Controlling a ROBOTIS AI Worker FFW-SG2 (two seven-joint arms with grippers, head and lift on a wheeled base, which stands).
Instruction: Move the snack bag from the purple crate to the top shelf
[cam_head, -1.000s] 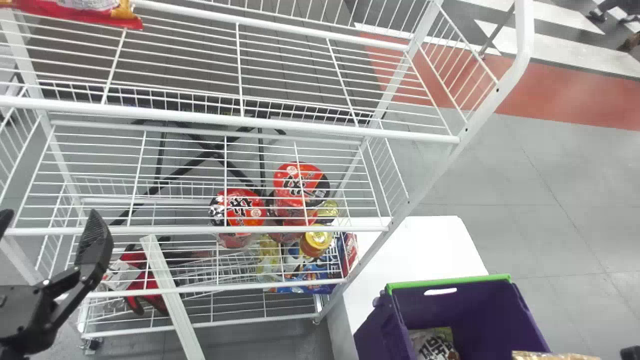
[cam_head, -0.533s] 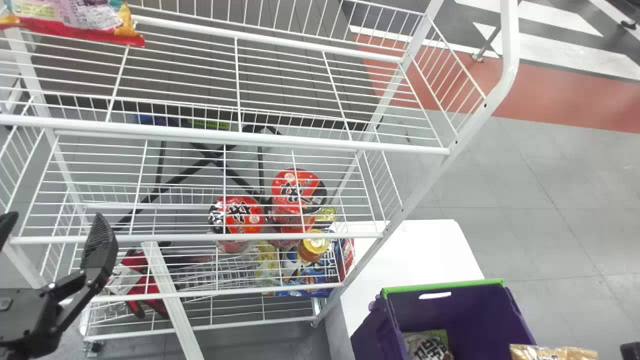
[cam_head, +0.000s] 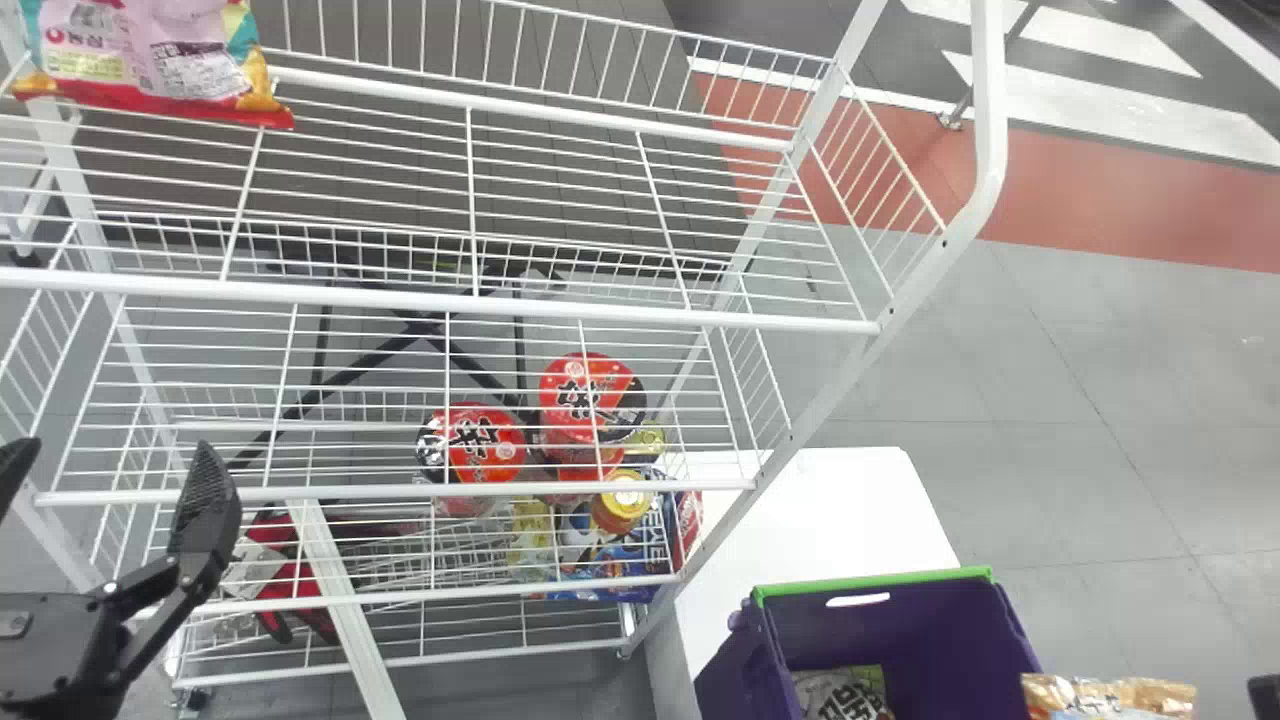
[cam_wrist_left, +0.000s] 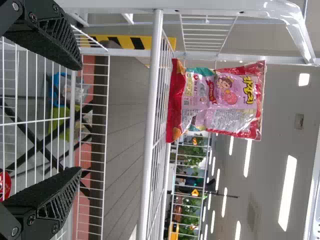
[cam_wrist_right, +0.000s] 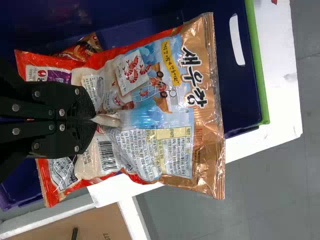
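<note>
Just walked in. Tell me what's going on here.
The robot is moving snacks from a crate to a shelf. Its right gripper has a snack bag pinched beside the purple crate, so that bag is not on the top shelf yet. Another bag stands up there. The left gripper is open and empty by the rack.

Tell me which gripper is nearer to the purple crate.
Right. The right gripper, jaws pinching the snack bag, is close by the purple crate; the left gripper is well to the crate's left, before the white wire rack.
</note>
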